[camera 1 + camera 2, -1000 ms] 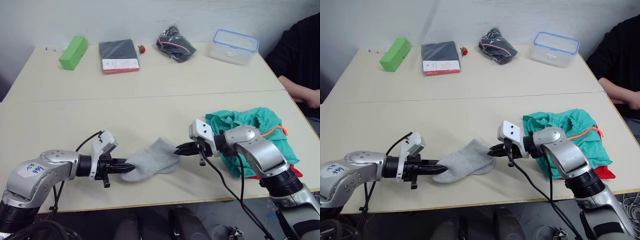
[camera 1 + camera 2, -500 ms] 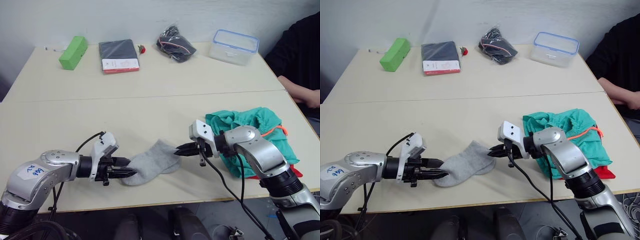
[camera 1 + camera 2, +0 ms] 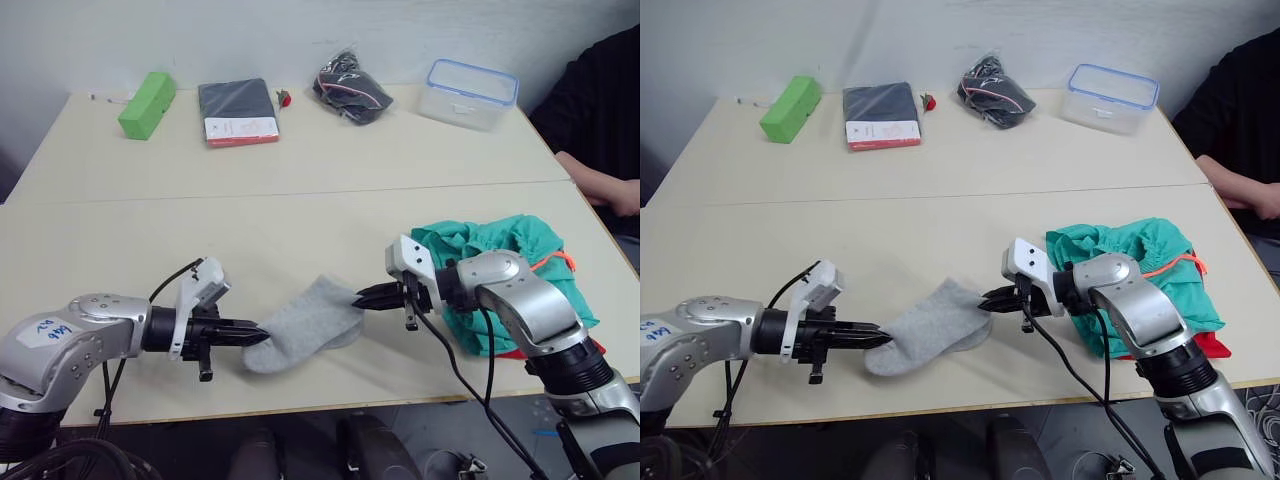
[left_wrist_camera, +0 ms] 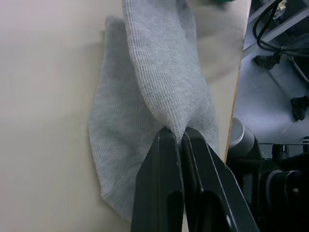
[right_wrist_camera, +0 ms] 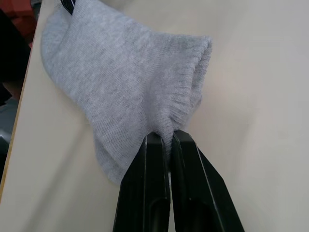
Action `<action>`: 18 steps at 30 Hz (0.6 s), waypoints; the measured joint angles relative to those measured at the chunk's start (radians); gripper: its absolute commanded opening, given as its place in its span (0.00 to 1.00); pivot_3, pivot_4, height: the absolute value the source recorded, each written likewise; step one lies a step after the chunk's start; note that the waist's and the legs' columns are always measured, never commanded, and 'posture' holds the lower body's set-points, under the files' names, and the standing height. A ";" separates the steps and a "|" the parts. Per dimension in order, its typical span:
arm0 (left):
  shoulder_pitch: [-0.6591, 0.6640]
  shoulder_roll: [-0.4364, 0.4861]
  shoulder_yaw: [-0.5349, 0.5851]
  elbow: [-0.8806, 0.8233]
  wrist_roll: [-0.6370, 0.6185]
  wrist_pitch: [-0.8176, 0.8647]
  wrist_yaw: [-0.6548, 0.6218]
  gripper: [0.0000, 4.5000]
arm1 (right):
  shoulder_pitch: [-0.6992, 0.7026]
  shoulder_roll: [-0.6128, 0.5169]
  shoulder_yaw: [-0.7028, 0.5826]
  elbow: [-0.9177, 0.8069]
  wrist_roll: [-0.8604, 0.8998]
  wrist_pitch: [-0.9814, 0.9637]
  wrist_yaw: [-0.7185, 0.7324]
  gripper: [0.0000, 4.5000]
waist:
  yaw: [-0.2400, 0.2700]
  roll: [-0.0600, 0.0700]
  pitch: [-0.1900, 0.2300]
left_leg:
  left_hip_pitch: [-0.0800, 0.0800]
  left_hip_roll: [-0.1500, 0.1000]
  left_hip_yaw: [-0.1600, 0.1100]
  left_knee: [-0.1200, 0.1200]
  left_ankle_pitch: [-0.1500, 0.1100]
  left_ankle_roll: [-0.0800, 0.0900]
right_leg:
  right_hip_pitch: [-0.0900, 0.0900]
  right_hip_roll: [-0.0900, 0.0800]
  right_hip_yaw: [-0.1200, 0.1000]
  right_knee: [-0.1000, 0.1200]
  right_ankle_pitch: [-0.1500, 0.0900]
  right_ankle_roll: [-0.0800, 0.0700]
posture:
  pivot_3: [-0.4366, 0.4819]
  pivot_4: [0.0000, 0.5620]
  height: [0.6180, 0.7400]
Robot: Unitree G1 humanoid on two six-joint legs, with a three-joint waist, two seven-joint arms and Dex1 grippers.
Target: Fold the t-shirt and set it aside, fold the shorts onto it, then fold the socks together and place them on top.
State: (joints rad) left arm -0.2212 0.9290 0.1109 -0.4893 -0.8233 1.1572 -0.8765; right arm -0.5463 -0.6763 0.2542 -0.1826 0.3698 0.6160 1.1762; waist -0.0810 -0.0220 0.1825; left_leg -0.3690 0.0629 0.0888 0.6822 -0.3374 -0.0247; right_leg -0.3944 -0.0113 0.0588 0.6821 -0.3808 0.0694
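Socks (image 3: 305,322) – grey pair, near worktop (image 3: 300,210) edge, centre. Pinched at opposite ends: left end effector (image 3: 258,336) clenched on one, right end effector (image 3: 362,298) on other – likely spread for folding. Shorts (image 3: 500,258) heaped right, over t-shirt (image 3: 592,344).

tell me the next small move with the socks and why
Probably pull the socks straight and lay them flat where they are, ready for folding: the left pincer and right pincer each pinch an end, and the shorts already lie over the t-shirt.
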 measured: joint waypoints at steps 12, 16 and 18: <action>-0.127 0.150 -0.179 0.158 0.145 -0.180 -0.218 0.01 | 0.059 -0.044 -0.075 -0.188 0.152 0.272 -0.086 0.00 | 0.008 -0.001 0.001 | -0.001 0.000 0.000 0.000 0.000 0.000 | 0.000 0.000 0.000 -0.002 0.000 0.000 | 0.48 0.27 1.00; -0.295 0.098 -0.371 0.316 0.294 -0.295 -0.326 0.01 | 0.152 -0.042 -0.065 -0.241 0.126 0.285 -0.189 0.00 | 0.024 -0.001 0.001 | -0.002 -0.001 0.001 0.000 0.000 0.000 | -0.001 0.001 0.001 -0.003 0.000 0.000 | 0.48 0.27 1.00; -0.342 0.063 -0.432 0.378 0.349 -0.332 -0.357 0.01 | 0.167 -0.027 -0.060 -0.245 0.111 0.284 -0.234 0.00 | 0.026 -0.001 0.001 | -0.003 -0.001 0.002 0.000 0.000 0.000 | -0.002 0.001 0.001 -0.002 0.000 0.000 | 0.48 0.27 1.00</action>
State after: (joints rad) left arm -0.5635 0.9920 -0.3211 -0.1113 -0.4742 0.8256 -1.2333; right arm -0.3793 -0.7028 0.1944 -0.4276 0.4810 0.8995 0.9426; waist -0.0550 -0.0233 0.1834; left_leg -0.3719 0.0621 0.0908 0.6822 -0.3373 -0.0243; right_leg -0.3965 -0.0107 0.0601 0.6798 -0.3807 0.0695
